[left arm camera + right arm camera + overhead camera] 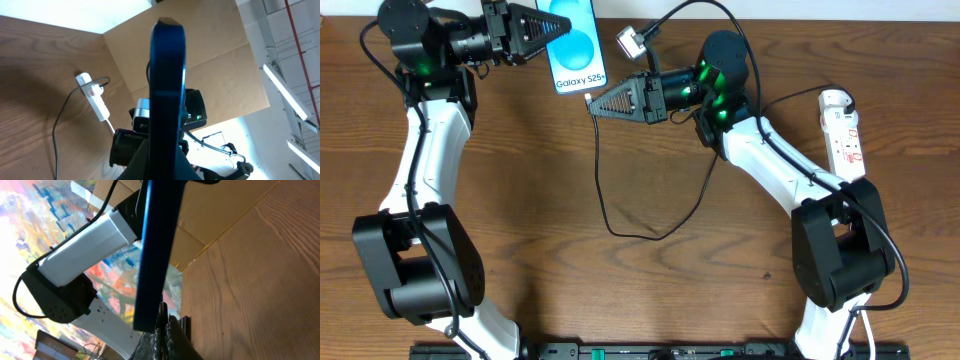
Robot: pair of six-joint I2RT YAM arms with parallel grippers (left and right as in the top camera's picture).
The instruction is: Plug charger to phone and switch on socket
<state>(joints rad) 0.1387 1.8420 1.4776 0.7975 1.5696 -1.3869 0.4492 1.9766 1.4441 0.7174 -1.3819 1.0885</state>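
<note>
The phone [575,42], blue screen up with "Galaxy S25+" text, is held at the table's far edge by my left gripper [542,35], which is shut on its left side. In the left wrist view the phone [168,75] stands edge-on between the fingers [162,167]. My right gripper [602,100] is shut on the charger's black plug tip [162,311], right at the phone's bottom edge [155,255]. The black cable [605,190] loops over the table. The white socket strip [844,128] lies at the far right and also shows in the left wrist view [96,96].
The small white-grey thing right of the phone is my right gripper's wrist camera. The cable loop [655,235] lies mid-table between the arms. A cardboard wall [220,65] stands behind the table.
</note>
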